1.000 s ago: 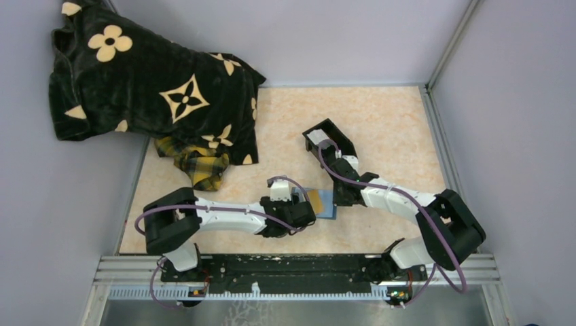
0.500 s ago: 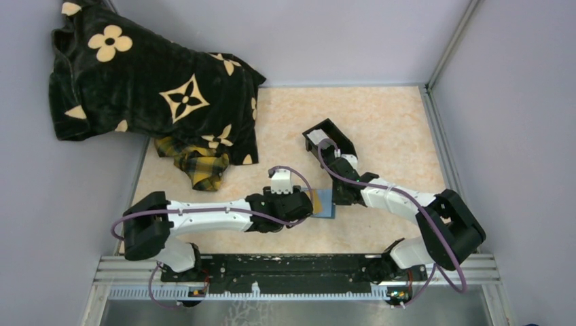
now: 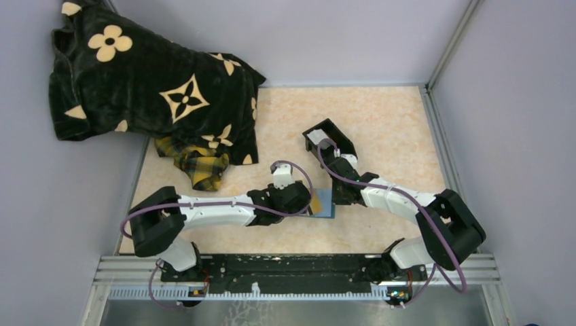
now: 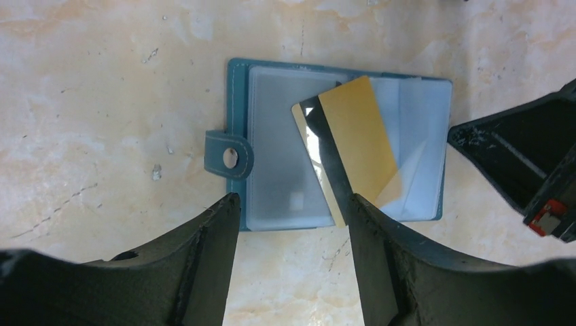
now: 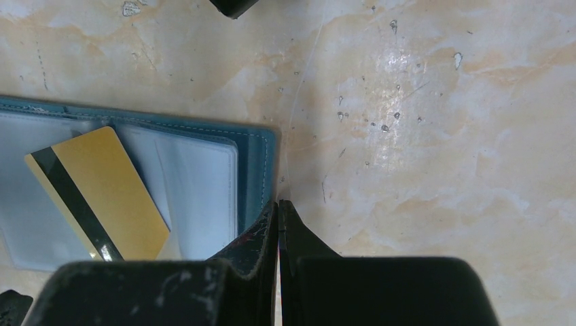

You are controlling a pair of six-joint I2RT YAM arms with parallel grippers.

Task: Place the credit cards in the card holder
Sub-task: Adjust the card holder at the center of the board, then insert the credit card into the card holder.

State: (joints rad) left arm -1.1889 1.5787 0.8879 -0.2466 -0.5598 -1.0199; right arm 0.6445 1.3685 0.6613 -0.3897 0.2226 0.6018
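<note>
Card holder (image 4: pixel 272 136) open just beyond wide-spread left pincer (image 4: pixel 292 200), gold credit card (image 4: pixel 356 146) askew atop; right pincer (image 5: pixel 278 207) closed at its edge.

There's the teal-blue leather folding card holder (image 4: pixel 278 136), frosted clear sleeves, and on it a gold plastic card (image 4: pixel 360 142) with a black stripe. Under it a peach marbled tabletop (image 4: pixel 102 102). Far left, a black plush blanket (image 3: pixel 149 88) with cream flowers, and a yellow-black plaid cloth (image 3: pixel 197 166) beside it.

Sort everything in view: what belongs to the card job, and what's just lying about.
Job: blue card holder, gold card, black box (something pale inside, perhaps a card), left tool, right tool.
Lying about: flowered black blanket, yellow plaid cloth.
</note>
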